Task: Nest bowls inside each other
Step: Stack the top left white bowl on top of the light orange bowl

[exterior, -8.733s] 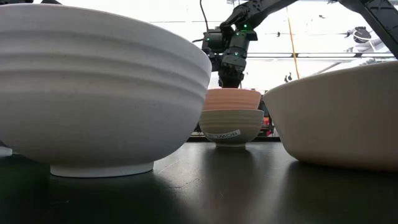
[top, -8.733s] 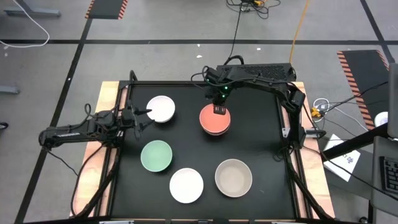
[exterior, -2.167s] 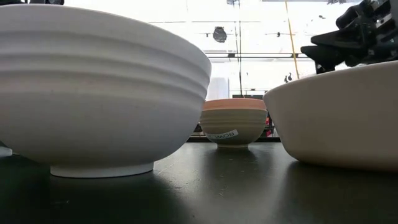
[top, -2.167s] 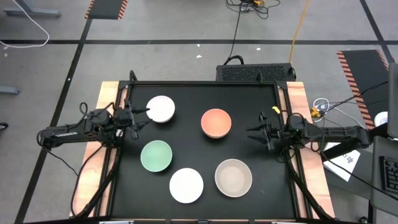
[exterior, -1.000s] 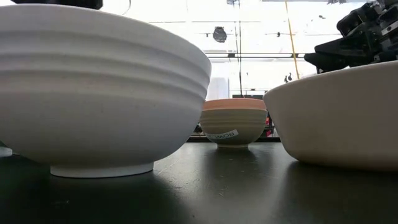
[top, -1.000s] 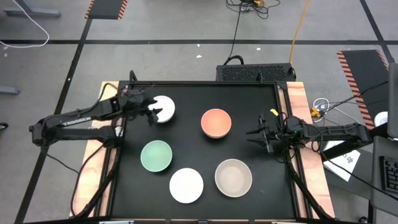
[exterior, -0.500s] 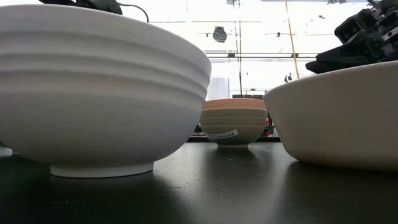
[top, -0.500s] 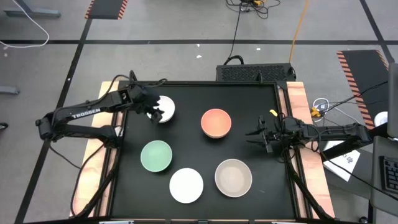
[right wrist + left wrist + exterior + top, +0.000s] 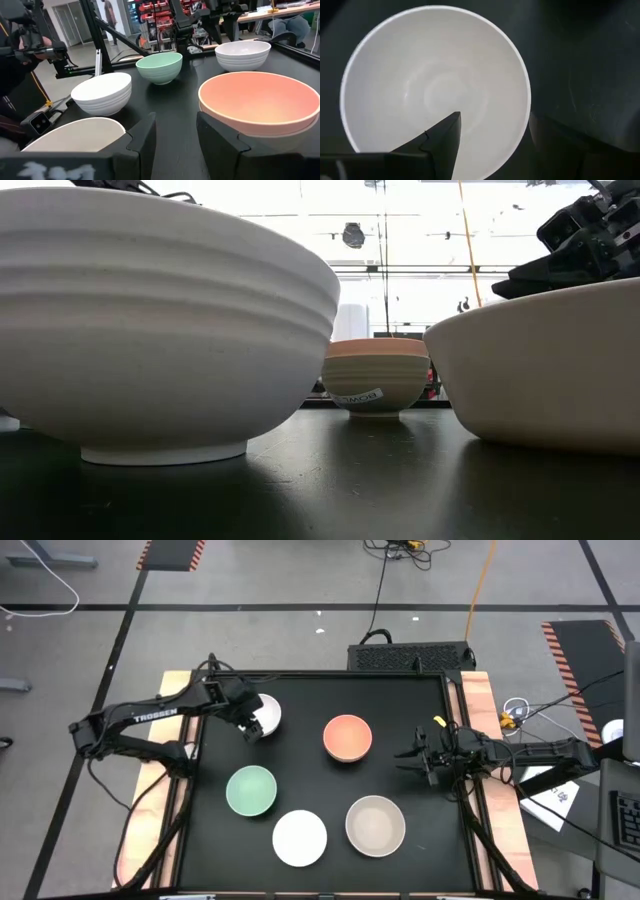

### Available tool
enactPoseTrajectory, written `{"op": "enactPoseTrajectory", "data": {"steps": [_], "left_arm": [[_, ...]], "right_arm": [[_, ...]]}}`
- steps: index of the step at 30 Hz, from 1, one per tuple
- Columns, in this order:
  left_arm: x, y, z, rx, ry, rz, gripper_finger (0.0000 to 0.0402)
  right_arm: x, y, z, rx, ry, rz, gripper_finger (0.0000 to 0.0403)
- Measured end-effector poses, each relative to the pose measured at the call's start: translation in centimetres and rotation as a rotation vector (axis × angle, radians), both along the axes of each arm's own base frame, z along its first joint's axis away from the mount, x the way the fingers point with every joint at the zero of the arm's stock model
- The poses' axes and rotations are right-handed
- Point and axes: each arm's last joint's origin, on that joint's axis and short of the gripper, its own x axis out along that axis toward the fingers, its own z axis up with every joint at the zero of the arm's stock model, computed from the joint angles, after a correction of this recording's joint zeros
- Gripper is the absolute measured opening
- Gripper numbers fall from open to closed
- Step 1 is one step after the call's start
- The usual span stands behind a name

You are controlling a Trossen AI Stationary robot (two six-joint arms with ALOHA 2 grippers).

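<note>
High view: the left tool point(image 9: 256, 725) is hanging over the near-left rim of the white bowl point(image 9: 266, 712) at the far left of the black surface point(image 9: 400, 700). Its two fingers are standing wide apart; in the left wrist view one finger point(image 9: 437, 142) is showing over the bowl's inside and the other point(image 9: 555, 140) is sitting outside the rim, over the dark surface, so the rim is lying between them. Whether either finger is touching the bowl cannot be told.

The right tool point(image 9: 404, 754) is waiting low at the right edge of the surface, pointing inward, with its fingers partly apart and nothing between them. In the right wrist view its fingers point(image 9: 142, 137) are framing bare dark surface.

Moving outward from the white bowl, the orange-coral bowl is sitting far centre, nested inside an olive-grey bowl point(image 9: 375, 385) that is bearing a white label, as the low view is showing. A mint green bowl point(image 9: 251, 790) is standing left of centre. A second white bowl point(image 9: 300, 837) is sitting at the near edge, and a beige bowl point(image 9: 375, 825) is lying just beside it to the right. All of these are standing upright, and the four outside the nested pair are standing apart from one another.
</note>
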Motion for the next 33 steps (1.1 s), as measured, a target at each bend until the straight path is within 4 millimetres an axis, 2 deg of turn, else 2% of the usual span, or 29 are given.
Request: {"op": "enactPoseTrajectory", "data": {"steps": [17, 26, 33], "left_arm": [[-0.3, -0.7, -1.0, -0.066, 0.022, -0.042, 0.0239], [0.6, -0.3, -3.3, -0.116, 0.115, -0.047, 0.0239], [1.7, 0.3, -4.6, -0.105, 0.123, -0.074, 0.0239]], "right_arm": [[0.0, 0.0, 0.0, 0.019, 0.007, -0.002, 0.0132], [0.0, 0.0, 0.0, 0.025, 0.007, -0.002, 0.0132], [0.0, 0.0, 0.0, 0.026, 0.008, -0.003, 0.0132]]}}
